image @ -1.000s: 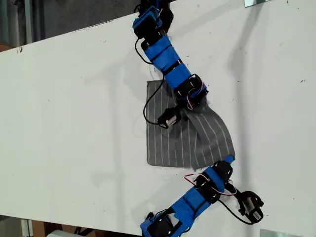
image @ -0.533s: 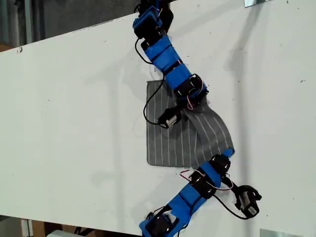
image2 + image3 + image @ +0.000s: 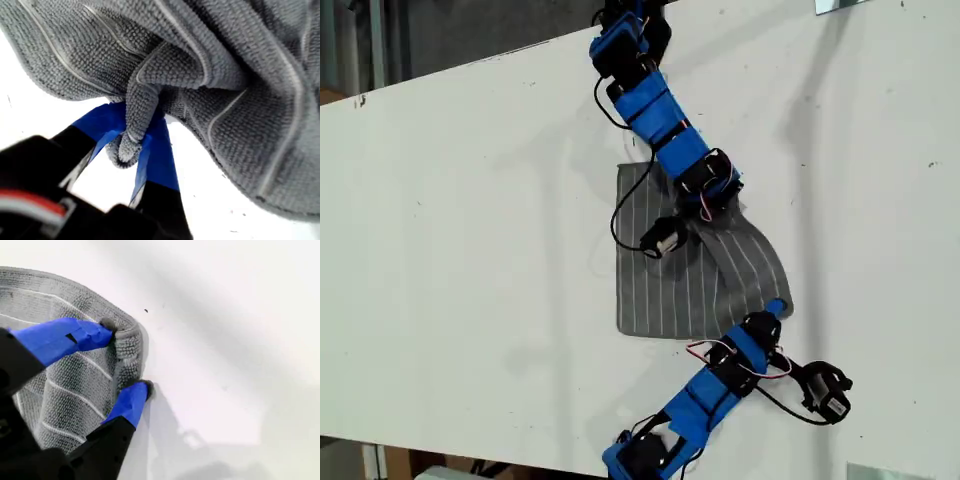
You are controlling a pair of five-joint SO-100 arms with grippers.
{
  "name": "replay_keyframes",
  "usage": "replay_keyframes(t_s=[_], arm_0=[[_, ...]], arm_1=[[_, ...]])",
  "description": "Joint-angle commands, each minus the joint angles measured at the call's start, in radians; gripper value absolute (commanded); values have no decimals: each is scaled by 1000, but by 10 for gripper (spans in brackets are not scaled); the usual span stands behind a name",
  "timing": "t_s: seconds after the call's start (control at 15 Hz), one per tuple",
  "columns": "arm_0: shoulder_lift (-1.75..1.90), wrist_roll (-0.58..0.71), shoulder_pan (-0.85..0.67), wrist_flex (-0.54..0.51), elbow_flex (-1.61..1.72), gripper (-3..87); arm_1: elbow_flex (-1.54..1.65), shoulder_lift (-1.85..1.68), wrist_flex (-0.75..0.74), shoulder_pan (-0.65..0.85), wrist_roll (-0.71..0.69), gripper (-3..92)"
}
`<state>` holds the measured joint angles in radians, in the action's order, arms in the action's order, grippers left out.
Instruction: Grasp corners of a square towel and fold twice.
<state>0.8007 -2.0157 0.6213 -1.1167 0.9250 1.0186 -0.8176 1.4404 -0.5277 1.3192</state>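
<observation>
The grey striped towel [image 3: 665,285] lies on the white table [image 3: 470,220], its side toward the exterior view's right lifted and draped inward. My first gripper [image 3: 720,207] reaches in from the exterior view's top and is shut on one corner [image 3: 131,131]; the towel [image 3: 225,75] bunches and hangs over its jaws [image 3: 132,145]. My second gripper [image 3: 777,307] comes from the exterior view's bottom and is open. Its jaws straddle the lower right corner [image 3: 127,342] of the towel [image 3: 65,380]: one fingertip [image 3: 102,332] rests on the cloth, the other fingertip [image 3: 139,390] on the table at the hem.
Black camera modules on cables hang beside both arms [image 3: 660,237] [image 3: 825,390]. The table's front edge [image 3: 520,455] runs along the exterior view's bottom, close to the second arm's base [image 3: 645,455]. Bare white table surrounds the towel.
The second arm has edged its gripper up and inward in the exterior view onto the towel's lower right corner. The first arm and its held corner have stayed put.
</observation>
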Motion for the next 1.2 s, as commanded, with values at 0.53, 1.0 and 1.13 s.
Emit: replay_keyframes(t_s=[0.53, 1.0, 1.13], arm_0=[[-8, -239, -14, 72, -17, -4], [291, 77, -121, -502, -71, -4], [334, 250, -137, -387, -78, -4]], arm_1=[[-9, -38, -9, -66, 26, -2], [12, -221, 46, -60, 137, -2], [12, -298, 121, -81, 181, -2]])
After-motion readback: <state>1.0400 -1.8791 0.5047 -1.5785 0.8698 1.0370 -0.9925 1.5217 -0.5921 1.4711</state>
